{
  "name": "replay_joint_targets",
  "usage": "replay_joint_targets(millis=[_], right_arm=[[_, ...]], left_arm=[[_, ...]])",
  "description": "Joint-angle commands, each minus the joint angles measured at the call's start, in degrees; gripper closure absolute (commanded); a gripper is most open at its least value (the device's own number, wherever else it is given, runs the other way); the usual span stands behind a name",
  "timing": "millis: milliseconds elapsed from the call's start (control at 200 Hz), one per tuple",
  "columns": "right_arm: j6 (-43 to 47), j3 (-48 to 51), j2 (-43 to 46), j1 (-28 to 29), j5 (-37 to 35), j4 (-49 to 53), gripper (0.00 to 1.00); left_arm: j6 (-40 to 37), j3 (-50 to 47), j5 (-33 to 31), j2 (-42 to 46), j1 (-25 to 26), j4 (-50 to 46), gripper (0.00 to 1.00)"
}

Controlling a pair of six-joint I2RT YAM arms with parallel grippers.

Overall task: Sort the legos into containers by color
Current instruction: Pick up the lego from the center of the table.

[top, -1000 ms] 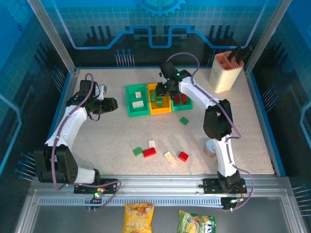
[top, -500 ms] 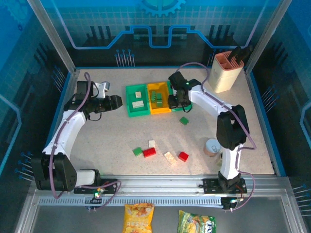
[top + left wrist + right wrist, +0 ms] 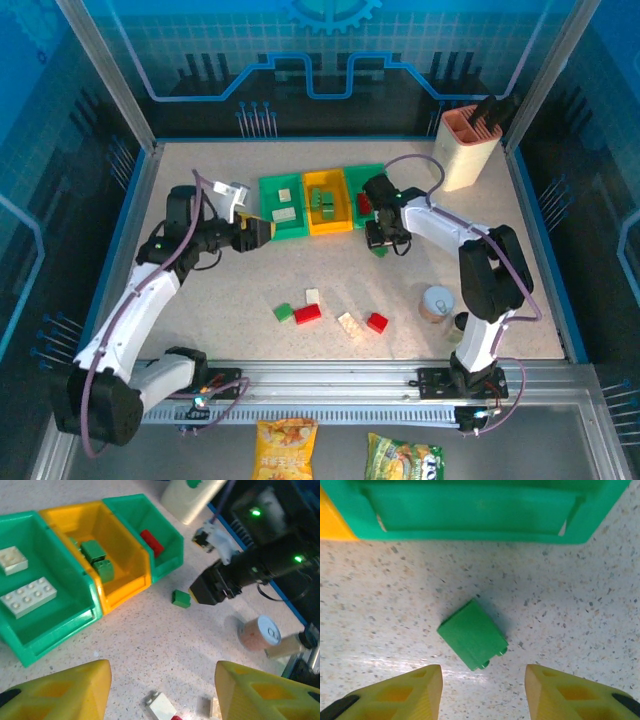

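- Where the speckled table (image 3: 220,290) nears its far side, the three containers stand in a touching row: left green bin (image 3: 55,630), yellow-orange bin (image 3: 125,587) and right green bin (image 3: 167,560).
- The left gripper (image 3: 162,677) hovers by the near left corner of the left green bin. Its yellow fingers are spread wide and nothing is between them.
- The right gripper (image 3: 482,680) sits low, just in front of the right green bin. Its jaws are apart, and it grips nothing.
- A small round can (image 3: 437,303) stands upright near the right arm.
- Two cream bricks (image 3: 29,596) lie in the left green bin, green bricks (image 3: 97,557) in the yellow-orange bin, and a red brick (image 3: 151,541) in the right green bin.
- A green brick (image 3: 472,641) lies on the table just ahead of the right gripper's fingertips, touching neither.
- Nearer the arm bases lie a green lego (image 3: 284,312), a red lego (image 3: 307,314), a cream lego (image 3: 313,296), a second cream lego (image 3: 350,324) and a second red lego (image 3: 377,322).
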State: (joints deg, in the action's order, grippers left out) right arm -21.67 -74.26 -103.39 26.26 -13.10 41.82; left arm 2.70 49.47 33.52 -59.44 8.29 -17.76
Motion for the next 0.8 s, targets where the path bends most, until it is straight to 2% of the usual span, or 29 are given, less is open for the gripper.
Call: replay_joint_targets(millis=[0,135,300,545,710,795], right_arm=[[-1.4,2.6,2.3,-1.1,-1.1,-1.6,0.51],[-1.9,5.0,2.1,-1.1,0.4,-4.2,0.47],[2.2,6.6,1.1,-1.0,2.5,-8.2,0.4],[18.5,5.7,-1.6,-1.4,4.7,-11.4,0.43],[22.9,4.0,-3.7,-3.1,10.0,-10.8,0.45],[24.3,3.2,-4.4,-3.2,10.5,-10.4,0.44]], left_arm=[[-6.8,-3.9,3.9,3.6,1.7,6.5,0.42],[-11.2,-7.4,6.6,7.5,2.2,10.0,0.4],[-18.2,-9.5,9.4,10.8,2.9,8.9,0.36],[-23.8,-11.9,9.2,13.2,4.2,9.2,0.34],[-24.2,-12.0,8.7,13.2,4.3,9.3,0.33],[-24.3,-12.1,8.6,13.1,4.2,9.5,0.33]])
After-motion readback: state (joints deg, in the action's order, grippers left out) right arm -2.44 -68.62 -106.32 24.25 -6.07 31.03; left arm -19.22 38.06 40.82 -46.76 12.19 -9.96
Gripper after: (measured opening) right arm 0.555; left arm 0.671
